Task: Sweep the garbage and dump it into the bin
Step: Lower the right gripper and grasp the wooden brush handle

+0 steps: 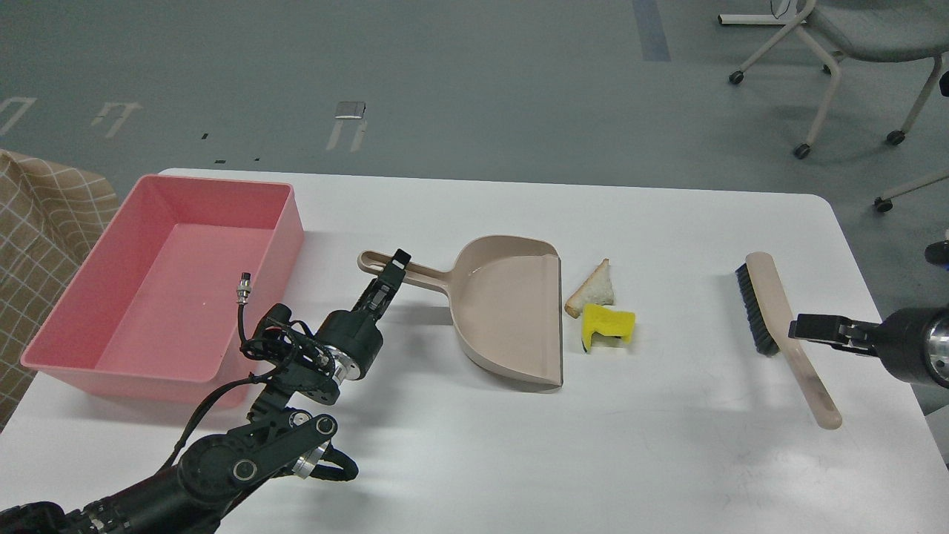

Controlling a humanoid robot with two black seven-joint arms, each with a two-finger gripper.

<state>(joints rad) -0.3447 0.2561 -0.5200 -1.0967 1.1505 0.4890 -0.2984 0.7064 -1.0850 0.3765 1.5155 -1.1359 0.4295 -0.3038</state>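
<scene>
Jaws of the left gripper (395, 268) straddle the dustpan (511, 308) handle, closure unclear; right gripper (804, 327) sits beside the brush (775, 319), open or shut unclear. Bread (595, 289) and sponge (609, 325) lie at the pan's 3 o'clock, bin (148, 274) at 9; a hard sweep could scatter them. White table (667, 445), grey floor, chair at 1 o'clock.

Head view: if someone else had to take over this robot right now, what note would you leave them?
Left gripper: at the dustpan handle; whether it grips it is unclear.
Right gripper: beside the brush handle; open or shut is unclear.
Garbage: bread slice and yellow sponge block lie on the table just right of the dustpan's mouth, between it and the brush.
Pink bin: far left, with none of the garbage in it.
Done: nothing swept.
Left: sweep both pieces into the dustpan, then dump them into the bin.
</scene>
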